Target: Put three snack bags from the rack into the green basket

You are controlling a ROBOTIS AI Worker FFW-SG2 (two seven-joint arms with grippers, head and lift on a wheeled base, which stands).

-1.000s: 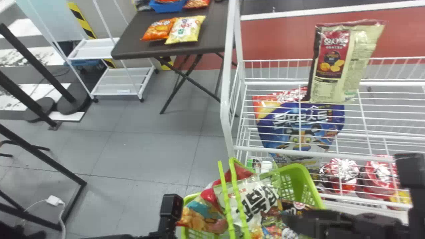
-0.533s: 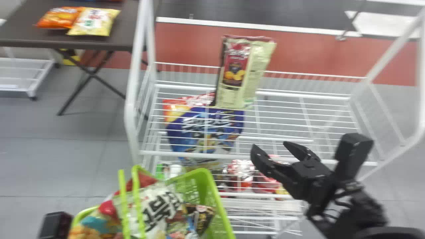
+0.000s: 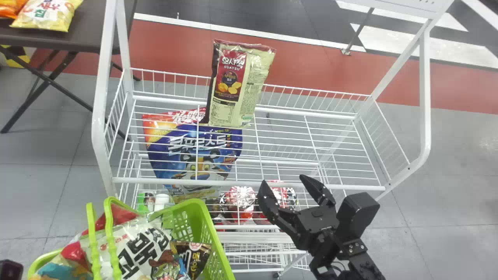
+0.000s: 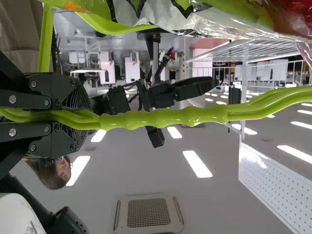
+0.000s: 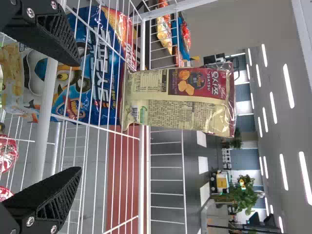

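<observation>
The white metal rack [image 3: 100, 136] is set ahead of the right gripper [image 3: 283, 180], its shelves made of thin, smooth wire in rectangular grids between rounded tube posts. Beyond it, far to the left of the right jaws, a flat, dark table [image 3: 87, 37] is seen.

The basket [image 3: 215, 233] is held to the left of the right jaws; it is moulded in glossy green plastic, with slotted walls and a curved rim. Its two slim, ribbed handles [image 4: 163, 118] are pinched side by side between the closed jaws of the left gripper [image 3: 9, 269]. The right jaws are spread wide, with nothing held between them, near the rack's front bar.

The blue bag [image 3: 161, 155] is seen through the wires, ahead and to the left of the right jaws; it is broad and glossy, printed with a cartoon tiger and marked orange and red at its top.

The cream bag [image 3: 255, 83] is stood on the upper shelf, beyond the right jaws and slightly to their left, apart from them. It is tall, narrow and shiny, with a maroon panel, golden chips pictured, a dark side and a crinkled top seam.

In the basket, the white bag [image 3: 134, 243] is wrapped in creased, glossy film with bold black lettering.
</observation>
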